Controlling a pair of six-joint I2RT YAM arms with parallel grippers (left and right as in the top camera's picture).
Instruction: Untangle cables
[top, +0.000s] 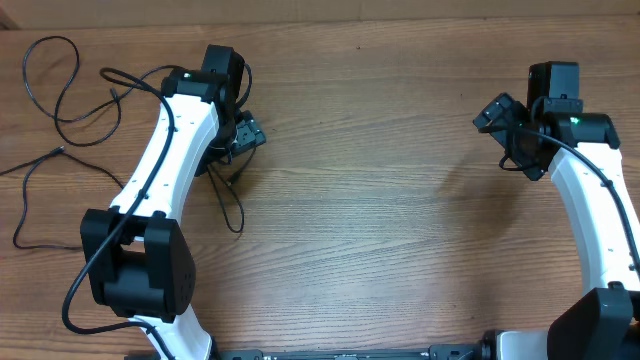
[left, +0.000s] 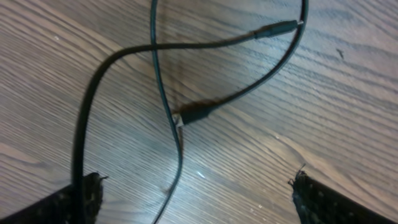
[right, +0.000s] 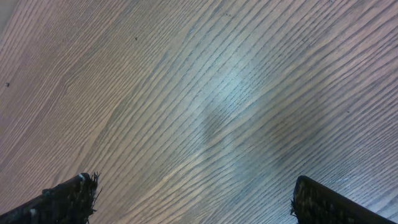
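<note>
Cables under spread left hand, right hand far off

Left hand (left: 196, 190) has its fingers spread wide and grips nothing. The cables (left: 155, 46) lie mostly flat on the table (right: 217, 93) directly below and ahead of it. One thin strand runs lengthwise away from the hand, between the fingers. A second cord sweeps across it just ahead and passes close by the left finger; I can't tell if it touches. A plug end (left: 193, 115) sits right at the lengthwise strand, mid-gap, and another plug (left: 277, 29) lies further ahead toward the right finger.

In the overhead view, more loose loops trail off on the outer side of the left arm. Right hand (right: 193, 196) is also spread wide with bare wood under it, well apart from any cable, so the left is clearly nearer.

Judgement: the next grab suits the left hand, at the crossing or the mid-gap plug. Wood-grain top is smooth, with plenty of room.
</note>
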